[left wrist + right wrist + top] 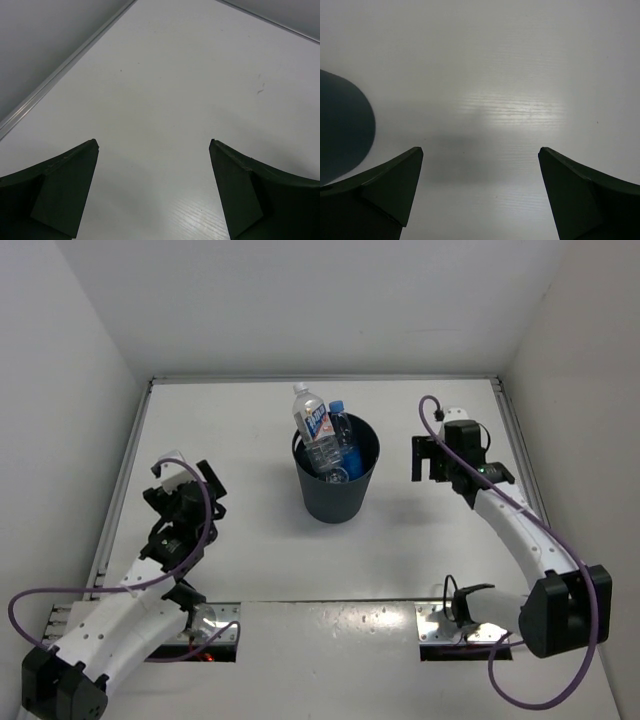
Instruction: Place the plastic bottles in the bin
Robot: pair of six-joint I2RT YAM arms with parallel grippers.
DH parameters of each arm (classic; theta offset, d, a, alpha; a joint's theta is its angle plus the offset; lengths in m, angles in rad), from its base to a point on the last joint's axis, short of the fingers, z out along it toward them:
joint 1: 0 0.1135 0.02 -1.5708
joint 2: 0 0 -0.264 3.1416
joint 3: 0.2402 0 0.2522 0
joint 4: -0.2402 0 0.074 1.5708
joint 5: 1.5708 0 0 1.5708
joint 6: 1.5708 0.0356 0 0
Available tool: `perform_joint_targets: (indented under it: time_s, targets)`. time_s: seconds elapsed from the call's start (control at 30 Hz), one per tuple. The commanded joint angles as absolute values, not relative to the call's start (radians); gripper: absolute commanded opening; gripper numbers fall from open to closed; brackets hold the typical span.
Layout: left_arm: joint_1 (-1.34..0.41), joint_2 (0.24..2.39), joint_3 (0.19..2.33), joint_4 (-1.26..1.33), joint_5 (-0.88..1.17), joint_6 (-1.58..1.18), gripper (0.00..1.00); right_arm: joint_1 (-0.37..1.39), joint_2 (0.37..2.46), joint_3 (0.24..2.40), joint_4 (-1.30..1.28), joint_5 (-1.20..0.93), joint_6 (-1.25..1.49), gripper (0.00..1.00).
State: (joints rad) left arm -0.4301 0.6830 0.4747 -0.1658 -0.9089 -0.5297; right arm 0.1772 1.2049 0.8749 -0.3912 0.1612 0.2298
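Note:
The dark grey-blue bin [338,495] stands upright in the middle of the table. A clear bottle with a blue, white and red label [314,428] and a bottle with a blue label [347,445] stand in it, necks above the rim. More clear plastic [336,476] shows deeper inside. My left gripper [188,476] is open and empty, left of the bin; in the left wrist view [154,145] only bare table lies between its fingers. My right gripper [418,460] is open and empty, right of the bin. The bin's wall shows at the left edge of the right wrist view [342,130].
White walls close the table in on the left, back and right, with a metal rail [60,70] along the left edge. Purple cables loop from both arms. The arm bases sit on a plate at the near edge [330,625].

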Motion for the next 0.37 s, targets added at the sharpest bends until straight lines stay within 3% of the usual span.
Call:
perform_joint_targets:
  time_s: [0.0,0.33]
  targets:
    - [-0.417,0.669,0.445,-0.101,-0.933,-0.520,1.00,0.218,1.173,0.847,-0.314,0.212,0.161,1.00]
    - [-0.408,0.536,0.240,0.156,-0.902,-0.531,1.00,0.282,1.173,0.813,-0.270,0.276,0.083,1.00]
